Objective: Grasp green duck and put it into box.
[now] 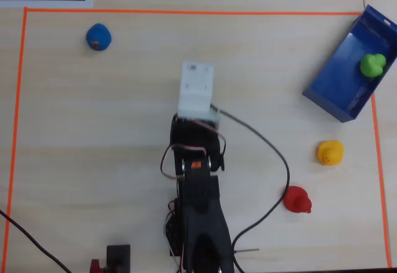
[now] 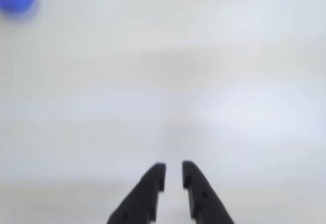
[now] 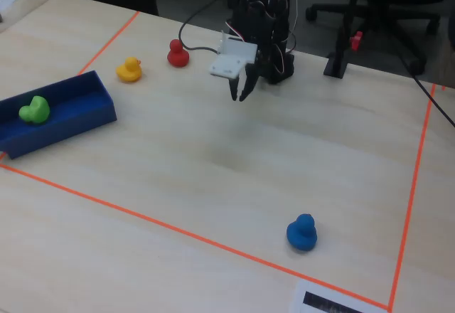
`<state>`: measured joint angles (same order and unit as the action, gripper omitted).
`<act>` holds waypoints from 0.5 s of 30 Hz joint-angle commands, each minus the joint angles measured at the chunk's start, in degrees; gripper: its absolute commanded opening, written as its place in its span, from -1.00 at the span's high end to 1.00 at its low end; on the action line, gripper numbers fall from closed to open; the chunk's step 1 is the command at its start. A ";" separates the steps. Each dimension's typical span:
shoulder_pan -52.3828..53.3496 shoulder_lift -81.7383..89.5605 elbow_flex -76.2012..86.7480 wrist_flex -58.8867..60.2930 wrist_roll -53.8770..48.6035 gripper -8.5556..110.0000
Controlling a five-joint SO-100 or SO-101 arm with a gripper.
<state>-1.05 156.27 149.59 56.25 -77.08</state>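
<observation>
The green duck (image 1: 372, 65) lies inside the dark blue box (image 1: 338, 77) at the right edge of the overhead view. In the fixed view the duck (image 3: 33, 109) sits near the left end of the box (image 3: 78, 110). My gripper (image 3: 238, 94) hangs above bare table near the arm's base, far from the box. In the wrist view the gripper (image 2: 173, 165) has its jaws almost together with a thin gap and nothing between them. In the overhead view a white wrist mount (image 1: 197, 87) hides the jaws.
A blue duck (image 1: 98, 37) stands at the far left, a yellow duck (image 1: 329, 152) and a red duck (image 1: 298, 199) at the right below the box. Orange tape (image 1: 186, 12) frames the work area. A black cable (image 1: 273, 155) loops right of the arm.
</observation>
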 commanded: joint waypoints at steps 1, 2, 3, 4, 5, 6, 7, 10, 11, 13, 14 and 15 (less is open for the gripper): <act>-0.26 14.59 18.28 2.99 -0.70 0.85; -0.26 16.17 19.95 3.87 -0.70 0.85; -0.09 17.49 21.27 4.57 -0.70 0.85; 0.09 18.72 22.50 5.10 -0.79 0.85; 0.44 19.95 23.73 5.54 -1.23 0.85; 0.79 21.36 24.87 5.98 -2.02 0.85; 1.23 22.59 26.02 6.42 -2.99 0.85; 2.37 25.84 28.56 8.79 -6.50 0.85; 2.55 26.28 28.56 10.28 -7.03 0.85; 2.29 27.25 28.56 13.45 -8.00 0.85; 2.20 28.04 28.56 15.21 -8.17 0.85; 2.11 28.92 28.56 16.96 -8.70 0.85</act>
<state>0.70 184.13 178.42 68.55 -84.55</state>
